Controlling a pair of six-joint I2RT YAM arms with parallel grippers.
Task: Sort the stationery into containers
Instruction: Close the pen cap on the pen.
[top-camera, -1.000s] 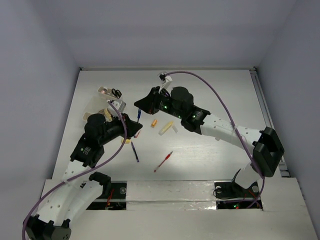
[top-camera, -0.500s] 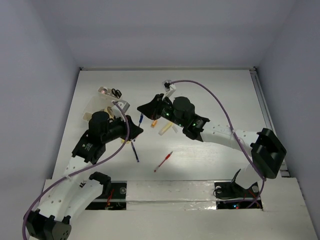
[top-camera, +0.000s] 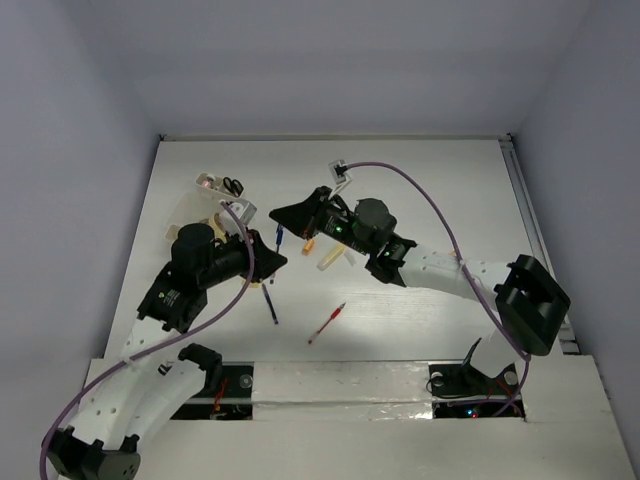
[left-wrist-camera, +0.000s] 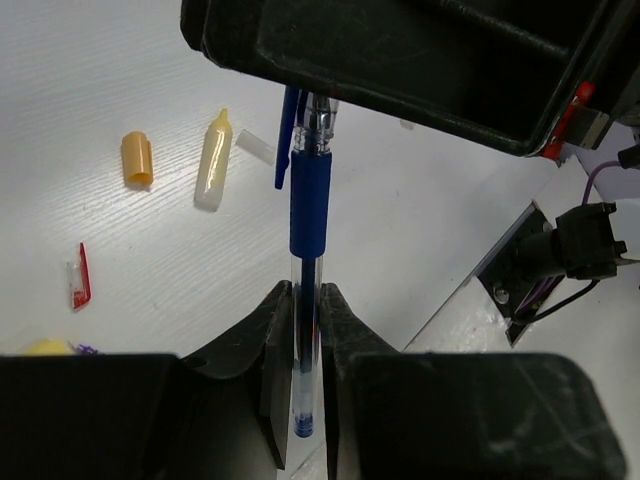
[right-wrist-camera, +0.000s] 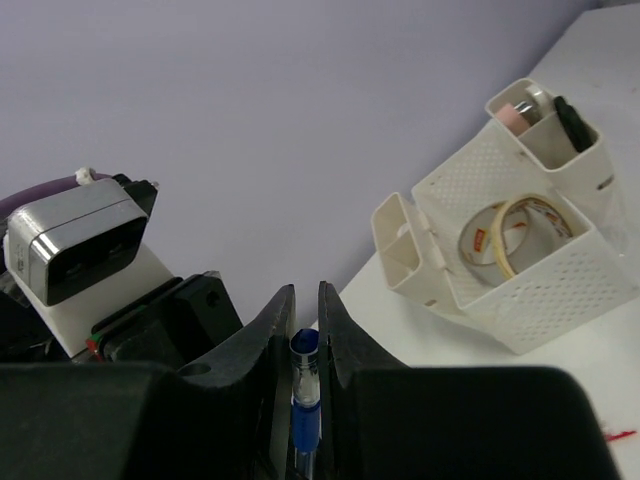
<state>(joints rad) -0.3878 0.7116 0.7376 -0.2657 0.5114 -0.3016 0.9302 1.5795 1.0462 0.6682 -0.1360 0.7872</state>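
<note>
**Left wrist view is showing one blue pen being held by both grippers**

The left gripper (left-wrist-camera: 305, 295) is clamping fully down on the clear barrel of the blue pen (left-wrist-camera: 309, 200). The right gripper (right-wrist-camera: 305, 300) is pinching the same pen's other end, with its jaws nearly together. The pen is hanging in the air between them, above the left half of the desk (top-camera: 430, 180). It is near the container (right-wrist-camera: 540, 300), which is standing by the far left corner.

Sorting is looking partly done: tape rolls (right-wrist-camera: 505, 235) and scissors (right-wrist-camera: 568, 118) are already sitting in compartments. A red pen (top-camera: 328, 322), a dark pen (top-camera: 271, 303), an orange cap (left-wrist-camera: 137, 158) and a pale tube (left-wrist-camera: 212, 160) are still lying loose mid-desk.

Against the frame a second ago, the right arm's forearm is sitting closer to the near edge. The pen has barely shifted, and the loose items are lying where they were.
</note>
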